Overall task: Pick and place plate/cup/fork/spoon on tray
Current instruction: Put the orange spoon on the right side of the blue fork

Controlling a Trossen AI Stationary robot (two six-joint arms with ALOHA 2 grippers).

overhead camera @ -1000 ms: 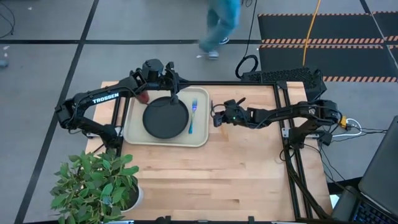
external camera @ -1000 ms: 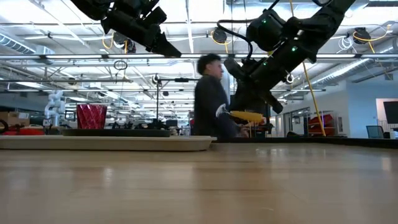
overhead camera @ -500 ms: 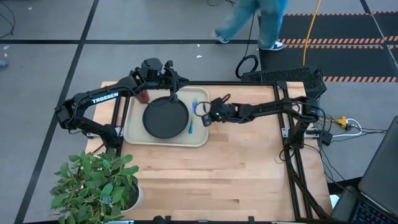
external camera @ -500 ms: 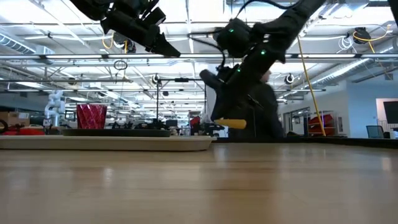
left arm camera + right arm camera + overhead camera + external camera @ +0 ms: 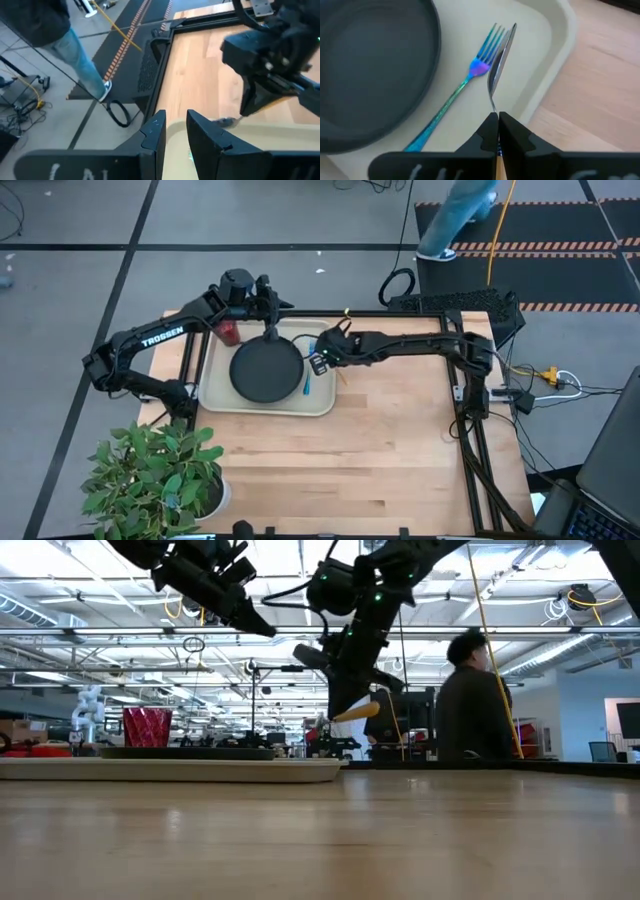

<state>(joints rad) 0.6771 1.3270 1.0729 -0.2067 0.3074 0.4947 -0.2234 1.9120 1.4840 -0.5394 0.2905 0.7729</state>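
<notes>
Spoon [image 5: 501,55]: I see it clenched by its orange handle in the right gripper [image 5: 498,125], silver bowl forward, poised over the tray's right-hand strip just beside the fork's tines; in the low view the handle [image 5: 356,711] hangs clear above the tray.
Right gripper [image 5: 322,362]: fingers pinched tight on the spoon's neck; in the high view I place it at 3 o'clock of the plate, over the tray's right edge.
Tray [image 5: 214,385]: beige, rounded corners, lying on the left half of the table [image 5: 390,450].
Plate [image 5: 266,370]: matte black, flat on the tray, roughly central.
Fork [image 5: 457,90]: blue, flat on the tray at 3 o'clock of the plate, tines toward the table's far edge.
Cup [image 5: 228,332]: dark red, upright in the tray's far left corner, at about 10 o'clock of the plate.
Left gripper [image 5: 268,325]: raised above the tray's far edge at 12 o'clock of the plate; fingers [image 5: 202,135] a narrow gap apart, nothing between them.
Plant [image 5: 155,475]: potted, at the table's near left corner.
Person [image 5: 470,700]: standing beyond the table in the low view.
</notes>
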